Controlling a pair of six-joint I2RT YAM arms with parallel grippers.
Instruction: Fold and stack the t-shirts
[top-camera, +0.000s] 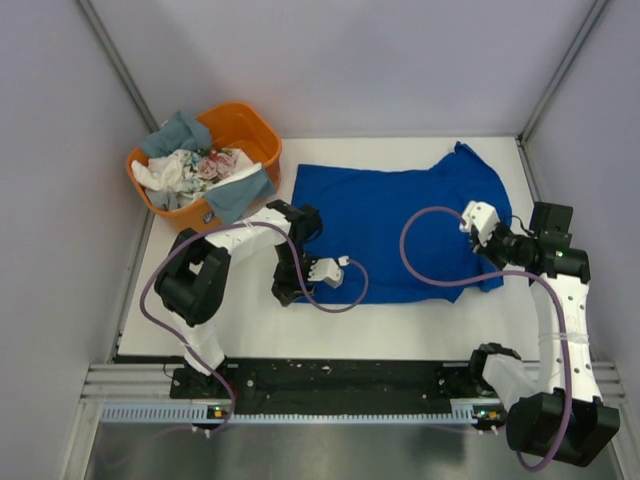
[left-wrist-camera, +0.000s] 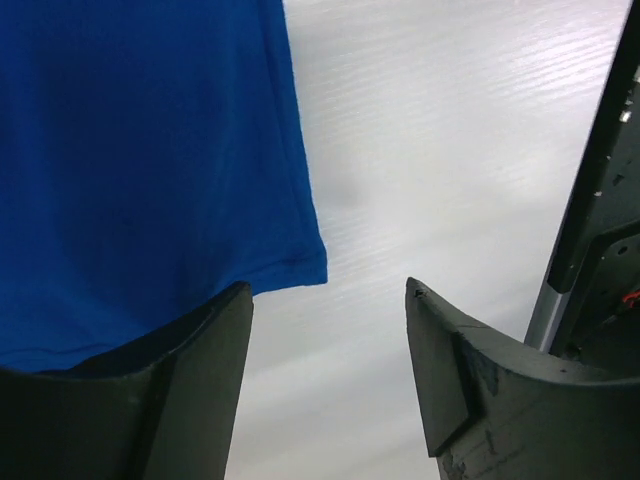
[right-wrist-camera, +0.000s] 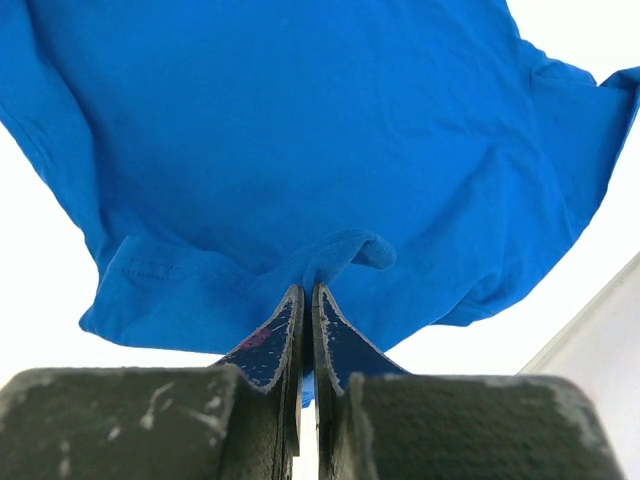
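The royal blue t-shirt (top-camera: 400, 225) lies spread on the white table, plain side up. My left gripper (top-camera: 322, 270) is open and empty at the shirt's near left corner. In the left wrist view that corner (left-wrist-camera: 150, 170) lies just beyond my left finger (left-wrist-camera: 190, 390), and the gripper (left-wrist-camera: 330, 295) has bare table between its jaws. My right gripper (top-camera: 476, 224) is at the shirt's right end. In the right wrist view the gripper (right-wrist-camera: 308, 288) is shut on a pinched fold of the blue shirt (right-wrist-camera: 300, 130). Grey-blue, white and floral shirts (top-camera: 200, 170) lie heaped in the tub.
The orange plastic tub (top-camera: 250, 128) stands at the back left corner of the table. Grey walls close in the left, right and back. The black rail of the arm bases (top-camera: 340, 380) runs along the near edge; it also shows in the left wrist view (left-wrist-camera: 600, 200).
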